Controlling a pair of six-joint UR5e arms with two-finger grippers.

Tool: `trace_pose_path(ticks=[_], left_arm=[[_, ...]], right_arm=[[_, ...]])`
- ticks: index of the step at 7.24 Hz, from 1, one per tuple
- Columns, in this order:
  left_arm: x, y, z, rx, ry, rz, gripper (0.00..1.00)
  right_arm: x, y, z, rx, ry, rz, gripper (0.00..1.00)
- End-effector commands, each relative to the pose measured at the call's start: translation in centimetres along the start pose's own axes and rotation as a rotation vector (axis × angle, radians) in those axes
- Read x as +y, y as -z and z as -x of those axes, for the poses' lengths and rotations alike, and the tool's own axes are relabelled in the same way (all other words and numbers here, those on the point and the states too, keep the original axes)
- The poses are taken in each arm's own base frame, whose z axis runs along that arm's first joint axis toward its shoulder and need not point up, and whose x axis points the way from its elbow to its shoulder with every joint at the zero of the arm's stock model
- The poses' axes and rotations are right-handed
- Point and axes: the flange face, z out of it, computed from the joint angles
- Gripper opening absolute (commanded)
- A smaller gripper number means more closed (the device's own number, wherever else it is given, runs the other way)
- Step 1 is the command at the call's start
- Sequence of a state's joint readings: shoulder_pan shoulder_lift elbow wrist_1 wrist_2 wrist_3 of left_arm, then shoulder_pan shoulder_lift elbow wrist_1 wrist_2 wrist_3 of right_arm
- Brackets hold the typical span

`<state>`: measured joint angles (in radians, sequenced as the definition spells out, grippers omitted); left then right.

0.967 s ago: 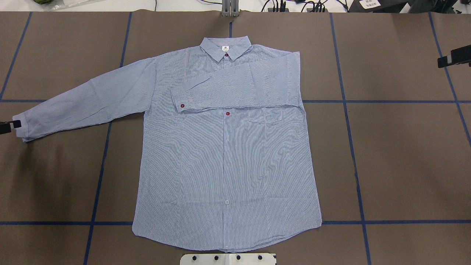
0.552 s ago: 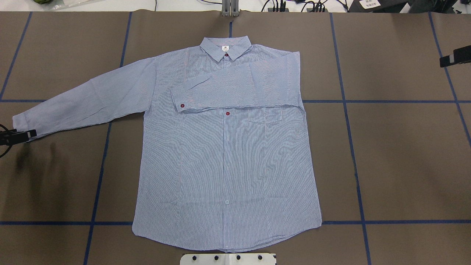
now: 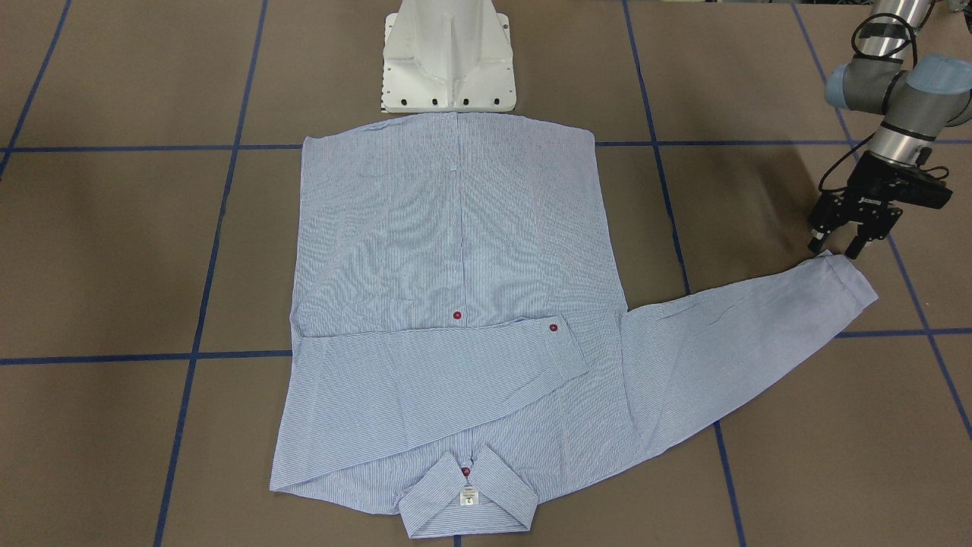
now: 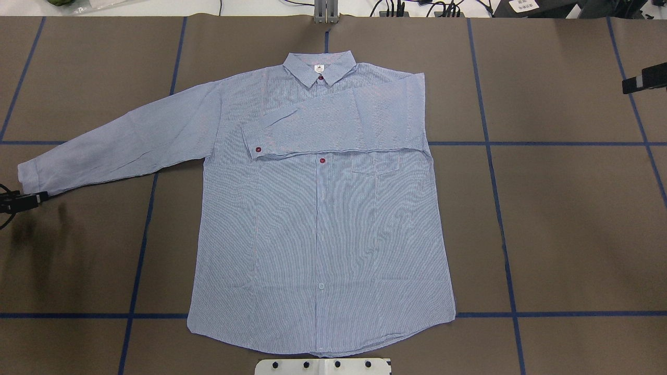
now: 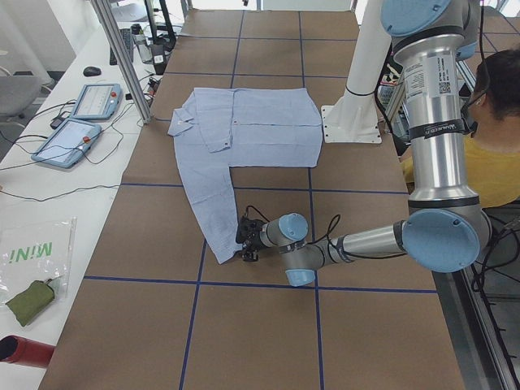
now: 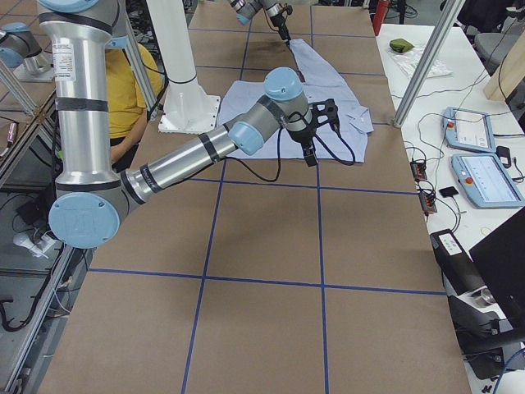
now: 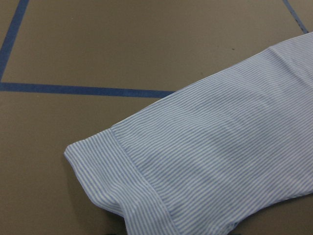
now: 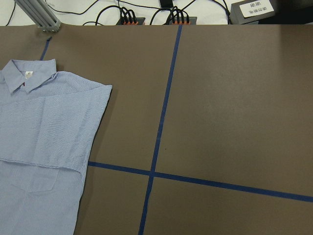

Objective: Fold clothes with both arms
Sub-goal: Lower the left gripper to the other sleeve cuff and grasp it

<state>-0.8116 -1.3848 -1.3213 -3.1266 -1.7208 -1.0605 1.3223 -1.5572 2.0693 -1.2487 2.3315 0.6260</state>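
Clearly this light, limp shirt (image 3: 456, 243), flat on the surface (image 3: 114, 251) just before the white base (image 3: 448, 61), should sag and slide, so we would pinch its outstretched cuff (image 3: 850, 282), far to the base's left, where the left gripper (image 3: 833, 249) hangs empty, jaws apart; the right gripper (image 6: 309, 156) hangs open and empty too.

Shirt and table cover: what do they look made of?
Shirt: thin woven cloth, likely cotton, matte; fine blue-white stripes and soft creases show. Table cover: seemingly brown paper or card, matte, flat, crossed by blue tape lines.
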Motion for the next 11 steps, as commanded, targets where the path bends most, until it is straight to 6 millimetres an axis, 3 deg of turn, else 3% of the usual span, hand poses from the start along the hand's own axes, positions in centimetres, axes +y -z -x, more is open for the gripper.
trace_pose_path(ticks=[1,2,3,5,7,9,10,11], left_arm=[[-0.2,-0.2,-0.2,0.000,-0.007,-0.005,0.52],[-0.4,-0.4,-0.4,0.005,-0.003,-0.008,0.06],[-0.4,-0.3,-0.4,0.004,-0.007,-0.007,0.00],[-1.0,0.9,-1.5,0.048,-0.016,0.004,0.00],[-5.6,4.0,-2.8,0.130,-0.029,-0.033,0.00],[-9.2,7.0,-10.2,0.277,-0.100,-0.114,0.00],[-10.4,7.6,-14.3,0.386,-0.133,-0.085,0.00],[-13.1,7.0,-18.8,0.481,-0.130,-0.096,0.00]], right_arm=[[-0.1,0.0,0.0,0.001,-0.001,-0.001,1.00],[-0.1,0.0,0.1,-0.001,0.000,-0.001,1.00],[-0.1,0.0,0.1,0.000,0.000,-0.002,1.00],[-0.1,0.0,0.1,-0.002,-0.007,-0.002,1.00],[0.0,0.0,0.0,0.001,-0.010,-0.001,1.00],[0.1,0.0,-0.1,0.002,-0.014,0.001,1.00],[0.1,-0.1,-0.2,0.003,-0.015,0.002,1.00],[0.1,-0.1,-0.2,0.003,-0.015,0.002,1.00]])
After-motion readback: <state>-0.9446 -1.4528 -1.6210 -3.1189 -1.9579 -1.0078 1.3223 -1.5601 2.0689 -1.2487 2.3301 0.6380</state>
